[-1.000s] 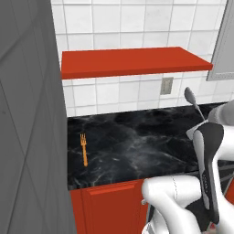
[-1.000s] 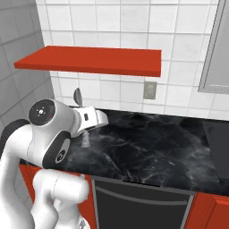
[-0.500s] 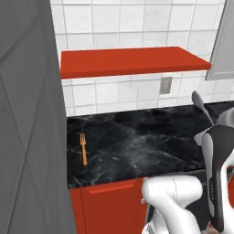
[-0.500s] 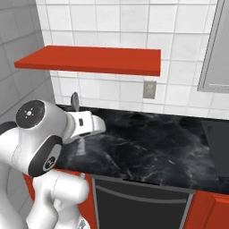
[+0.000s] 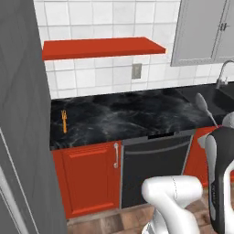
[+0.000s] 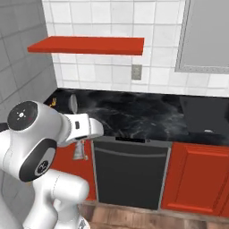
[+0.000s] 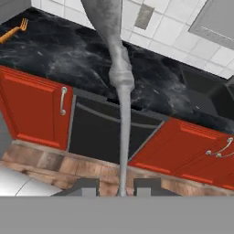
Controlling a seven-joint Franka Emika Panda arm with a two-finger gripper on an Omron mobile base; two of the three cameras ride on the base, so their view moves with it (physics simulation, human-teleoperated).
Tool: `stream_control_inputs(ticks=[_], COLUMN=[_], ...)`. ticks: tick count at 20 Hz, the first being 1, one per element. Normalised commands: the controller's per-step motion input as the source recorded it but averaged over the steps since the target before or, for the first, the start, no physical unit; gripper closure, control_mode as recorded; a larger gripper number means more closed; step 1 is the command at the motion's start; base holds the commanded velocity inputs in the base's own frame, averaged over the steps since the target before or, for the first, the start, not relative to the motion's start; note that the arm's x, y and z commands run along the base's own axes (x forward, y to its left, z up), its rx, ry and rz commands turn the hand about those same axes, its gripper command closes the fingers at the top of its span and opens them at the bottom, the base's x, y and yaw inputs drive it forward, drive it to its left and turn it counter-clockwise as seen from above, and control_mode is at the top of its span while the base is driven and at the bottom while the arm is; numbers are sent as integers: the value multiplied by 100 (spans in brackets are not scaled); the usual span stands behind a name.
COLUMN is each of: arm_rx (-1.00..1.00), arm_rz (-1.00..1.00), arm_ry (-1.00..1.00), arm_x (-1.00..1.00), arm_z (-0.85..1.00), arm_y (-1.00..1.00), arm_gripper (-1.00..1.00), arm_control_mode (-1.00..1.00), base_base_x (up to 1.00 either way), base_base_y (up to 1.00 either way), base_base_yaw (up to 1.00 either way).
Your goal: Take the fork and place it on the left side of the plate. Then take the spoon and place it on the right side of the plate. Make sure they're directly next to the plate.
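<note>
Hand (image 7: pixel 121 188) clamps the spoon (image 7: pixel 119 77) above the dishwasher (image 7: pixel 109 137); fork (image 5: pixel 64 121) lies on the counter (image 5: pixel 137 114).

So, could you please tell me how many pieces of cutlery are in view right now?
2. The fork lies on the counter near its left end. The spoon is held upright in the gripper, off the counter. More could be hidden behind the arm.

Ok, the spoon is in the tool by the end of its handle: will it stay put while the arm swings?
Probably stiff: the spoon looks like metal and shows no sag. It may pivot, since the tool pinches only the thin handle tip, with the bowl far out. The smooth, narrow handle could also slip.
</note>
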Motion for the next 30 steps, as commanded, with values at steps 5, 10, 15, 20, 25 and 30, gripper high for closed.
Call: stream_control_inputs(ticks=[5,10,15,20,25,30], arm_rx=[0,0,0,0,0,0], arm_rz=[0,0,0,0,0,0], arm_ry=[0,0,0,0,0,0], arm_x=[0,0,0,0,0,0], arm_z=[0,0,0,0,0,0], arm_y=[0,0,0,0,0,0], arm_gripper=[100,100,100,100,100,100], arm_control_mode=[100,100,100,100,100,100], base_base_x=[-49,-38,-40,-50,-54,-51], base_base_y=[-100,-100,-100,-100,-100,-100], base_base_yaw=[-2,0,0,0,0,0])
